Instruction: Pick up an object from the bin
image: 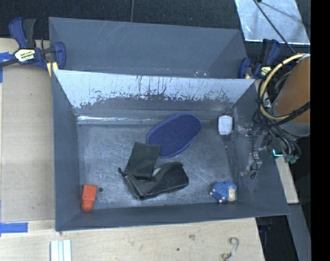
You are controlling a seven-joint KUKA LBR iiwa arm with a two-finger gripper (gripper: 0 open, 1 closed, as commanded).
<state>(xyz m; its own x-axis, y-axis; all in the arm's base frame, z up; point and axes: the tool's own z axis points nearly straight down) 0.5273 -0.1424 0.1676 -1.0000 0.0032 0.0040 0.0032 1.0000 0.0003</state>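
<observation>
Along the front wall of the bin [154, 91], a small orange block [88, 196] is lying in the left corner. A small blue and yellow toy [223, 192] is sitting near the right corner. Just behind the front wall, in the middle of the floor, a black folded cloth [154, 174] is lying bunched. Its top edge is touching a flat blue oval pad [175, 134], whose long axis is running from front left to back right. Farther back, a small white piece [225, 125] is resting by the right wall.

The gripper [254, 165] is hanging over the sloping right wall, apart from everything on the floor. I cannot tell how far open it is, and nothing is showing in its hold.

Judging by position, the blue and yellow toy is lying nearest, to the gripper's left and slightly toward the front. The white piece is lying to its left and toward the back. Either pick would be calling for a move leftward and down onto the floor.
</observation>
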